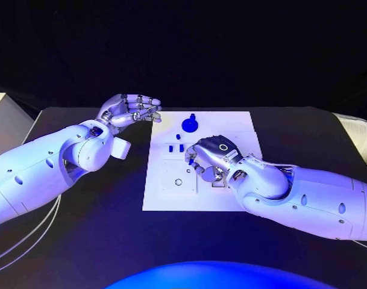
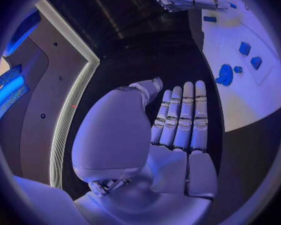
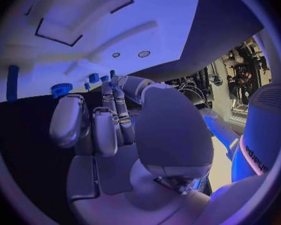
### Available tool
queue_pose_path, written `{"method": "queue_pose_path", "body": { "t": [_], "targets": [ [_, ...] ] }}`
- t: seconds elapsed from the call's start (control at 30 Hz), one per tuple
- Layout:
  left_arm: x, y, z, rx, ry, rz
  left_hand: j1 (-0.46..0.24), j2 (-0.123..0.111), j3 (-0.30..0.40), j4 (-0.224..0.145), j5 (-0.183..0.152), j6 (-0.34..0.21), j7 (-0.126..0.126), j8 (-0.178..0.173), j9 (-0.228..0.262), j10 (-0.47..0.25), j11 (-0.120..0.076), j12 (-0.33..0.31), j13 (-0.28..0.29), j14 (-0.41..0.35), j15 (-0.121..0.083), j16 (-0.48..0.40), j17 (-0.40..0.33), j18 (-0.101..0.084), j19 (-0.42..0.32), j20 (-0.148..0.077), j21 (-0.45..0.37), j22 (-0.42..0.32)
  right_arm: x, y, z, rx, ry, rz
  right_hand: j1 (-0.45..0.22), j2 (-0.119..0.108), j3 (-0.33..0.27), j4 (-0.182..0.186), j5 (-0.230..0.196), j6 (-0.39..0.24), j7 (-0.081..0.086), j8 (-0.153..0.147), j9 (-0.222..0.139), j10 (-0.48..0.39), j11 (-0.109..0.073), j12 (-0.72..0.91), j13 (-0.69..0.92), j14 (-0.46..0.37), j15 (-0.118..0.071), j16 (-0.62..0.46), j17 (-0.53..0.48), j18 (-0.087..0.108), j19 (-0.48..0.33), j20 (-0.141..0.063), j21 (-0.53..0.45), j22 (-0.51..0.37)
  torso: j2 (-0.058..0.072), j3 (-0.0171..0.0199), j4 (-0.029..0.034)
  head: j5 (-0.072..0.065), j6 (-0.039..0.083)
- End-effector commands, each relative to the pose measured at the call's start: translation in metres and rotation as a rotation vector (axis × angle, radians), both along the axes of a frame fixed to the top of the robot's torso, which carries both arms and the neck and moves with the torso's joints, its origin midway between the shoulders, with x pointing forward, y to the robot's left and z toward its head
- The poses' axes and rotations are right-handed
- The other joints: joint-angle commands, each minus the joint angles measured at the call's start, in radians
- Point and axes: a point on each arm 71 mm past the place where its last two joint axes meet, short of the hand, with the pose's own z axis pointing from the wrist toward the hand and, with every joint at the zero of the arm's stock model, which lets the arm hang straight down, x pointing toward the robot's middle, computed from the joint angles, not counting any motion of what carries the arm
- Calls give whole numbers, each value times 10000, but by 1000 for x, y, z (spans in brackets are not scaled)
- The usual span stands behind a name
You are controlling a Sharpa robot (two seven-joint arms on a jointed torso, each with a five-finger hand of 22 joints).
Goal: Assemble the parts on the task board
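Two hands share the work: the right hand [image 1: 211, 158] hovers over the middle of the white board [image 1: 235, 129] on the table [image 1: 88, 241], fingers curled on a small blue part, probably bringing it to its place on the board, while the left hand [image 1: 129, 110] waits empty beside its far corner, fingers straight.

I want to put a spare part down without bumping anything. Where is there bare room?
Free: the task board near strip, below the right hand, and the black table nearer the robot. Crowded: the board's far middle, with the blue parts beside the left hand.
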Motion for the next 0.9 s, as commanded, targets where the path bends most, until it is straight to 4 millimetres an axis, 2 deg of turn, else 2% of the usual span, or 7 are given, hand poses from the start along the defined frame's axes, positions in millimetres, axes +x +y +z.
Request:
{"method": "queue_pose_path", "body": {
  "t": [0.03, 0.23, 0.47, 0.7, 0.9],
  "targets": [
    [0, -1, 2, -141, -77, -24, 119, 6, -41, -12, 4, -18, 89, -64, -12, 16, 50, -57, 16, 70, 15, -69, 11, 116, 73, -3, -64, -9, -2, 2, -2, -282, -114, 33, 8, 61, 56, -8, 53, 81, -5, 65, 12, 333, -251, 18, 15, 430, -75, 37, -20, -72, 47, -41, -32, -17, 3, 7, -1, 71, -80],
    [-1, -1, 2, -141, -70, -48, 116, 3, -45, -10, 3, -19, 90, -65, -13, 15, 51, -59, 16, 72, 15, -71, 14, 115, 76, -3, -66, -10, -1, 3, -6, -416, -23, 4, 8, 61, 56, -8, 53, 81, -5, 65, 12, 333, -251, 18, 15, 430, -75, 37, -20, -72, 47, -41, -32, -17, -10, -9, -8, 92, -125],
    [-1, -1, 2, -129, -52, -51, 116, 3, -45, -10, 3, -19, 90, -65, -13, 15, 51, -59, 16, 72, 15, -71, 14, 115, 76, -3, -66, -10, -1, 4, -9, -471, 46, 11, 8, 61, 56, -8, 53, 81, -5, 65, 12, 333, -251, 18, 15, 430, -75, 37, -20, -72, 47, -41, -32, -17, -12, 7, -11, 131, -159],
    [-1, -1, 1, -120, -36, -68, 112, 0, -53, -5, 3, -19, 91, -69, -16, 12, 53, -64, 17, 73, 17, -80, 23, 113, 83, -2, -72, -15, -2, 5, -10, -516, 100, 32, 8, 61, 56, -8, 53, 81, -5, 65, 12, 333, -251, 18, 15, 430, -75, 37, -20, -72, 47, -41, -32, -17, -9, -7, -13, 143, -165],
    [0, -1, 0, -119, -29, -71, 112, 0, -53, -5, 3, -19, 91, -69, -16, 12, 53, -64, 17, 73, 17, -80, 23, 113, 83, -2, -72, -15, -3, 5, -11, -542, 135, 53, 8, 61, 56, -8, 53, 81, -5, 65, 12, 333, -251, 18, 15, 430, -75, 37, -20, -72, 47, -41, -32, -17, -6, 6, -9, 164, -177]
  ]
}}
